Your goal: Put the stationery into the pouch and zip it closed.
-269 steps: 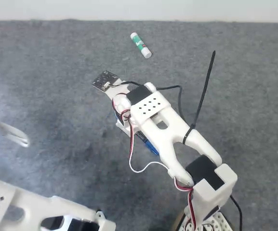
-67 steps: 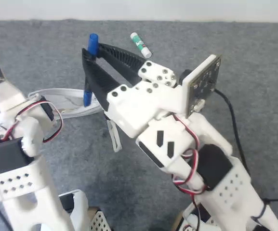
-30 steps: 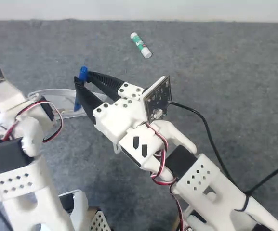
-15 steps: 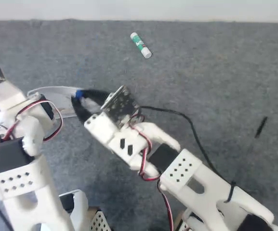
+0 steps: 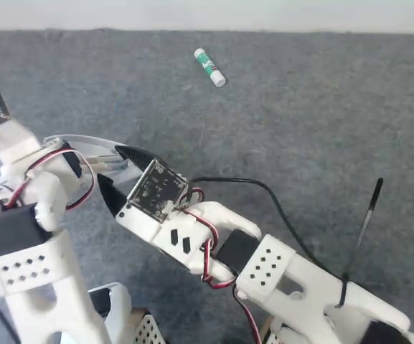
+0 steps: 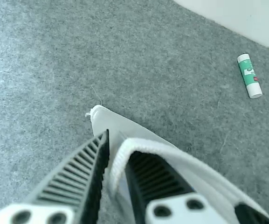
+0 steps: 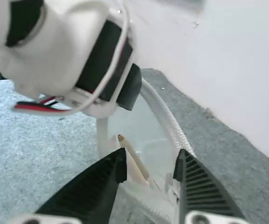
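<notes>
The translucent white pouch [image 5: 85, 145] hangs above the grey carpet with its mouth held open. My left gripper [image 6: 115, 148] is shut on the pouch's [image 6: 125, 133] rim. My right gripper [image 5: 120, 175] is tipped down at the pouch mouth, jaws apart. In the right wrist view the right gripper [image 7: 150, 157] is open over the opening, with a thin beige stick [image 7: 133, 158] lying inside the pouch [image 7: 153, 135]. A green-and-white glue stick [image 5: 209, 67] lies alone on the carpet farther back, and the glue stick [image 6: 249, 75] is well beyond the pouch in the left wrist view.
The left arm [image 5: 27, 208] stands at the near left, close against the right arm [image 5: 264, 265], which crosses the middle. The left arm's motor housing [image 7: 78, 51] is just beside the right gripper. A black cable [image 5: 368, 204] sticks up at the right. A pale wall edges the carpet's far side.
The right gripper carried a blue pen from high over the carpet down to the pouch mouth and opened. The pen is gone from between its fingers. The left arm moved, then kept still.
</notes>
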### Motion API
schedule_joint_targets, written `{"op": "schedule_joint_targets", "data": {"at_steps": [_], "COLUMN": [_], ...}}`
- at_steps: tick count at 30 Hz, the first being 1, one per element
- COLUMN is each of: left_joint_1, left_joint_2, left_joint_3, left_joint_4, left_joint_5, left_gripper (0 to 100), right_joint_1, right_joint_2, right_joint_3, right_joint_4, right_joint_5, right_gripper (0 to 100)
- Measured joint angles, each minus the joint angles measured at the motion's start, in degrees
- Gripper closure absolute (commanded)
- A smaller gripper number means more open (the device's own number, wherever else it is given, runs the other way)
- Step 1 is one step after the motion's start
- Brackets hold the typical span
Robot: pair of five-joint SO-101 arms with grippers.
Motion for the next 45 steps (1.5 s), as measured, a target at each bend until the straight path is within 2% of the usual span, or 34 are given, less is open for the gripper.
{"op": "schedule_joint_targets", "data": {"at_steps": [6, 11, 20, 29, 37, 45], "left_joint_1": [-0.2, -0.2, -0.2, -0.3, -0.3, 3.6], "left_joint_2": [0.0, 0.0, 0.0, 0.0, 0.0, 0.0], "left_joint_3": [0.0, 0.0, 0.0, 0.0, 0.0, -0.6], "left_joint_4": [0.0, 0.0, 0.0, 0.0, -1.0, -1.1], "left_joint_5": [0.0, 0.0, 0.0, 0.0, 0.0, -1.6], "left_gripper": [99, 99, 99, 99, 99, 99], "right_joint_1": [-1.1, -1.4, -1.5, -1.5, -1.4, 6.1], "right_joint_2": [-4.9, -6.0, -8.9, -14.9, -23.7, -34.7], "right_joint_3": [0.3, 0.4, 1.2, 1.3, 1.3, 1.3], "right_joint_4": [6.0, 7.7, 8.1, 16.4, 30.5, 45.9], "right_joint_5": [0.0, 0.3, 0.3, 0.3, 0.3, 0.3], "right_gripper": [79.4, 88.3, 88.5, 88.5, 88.5, 88.5]}}
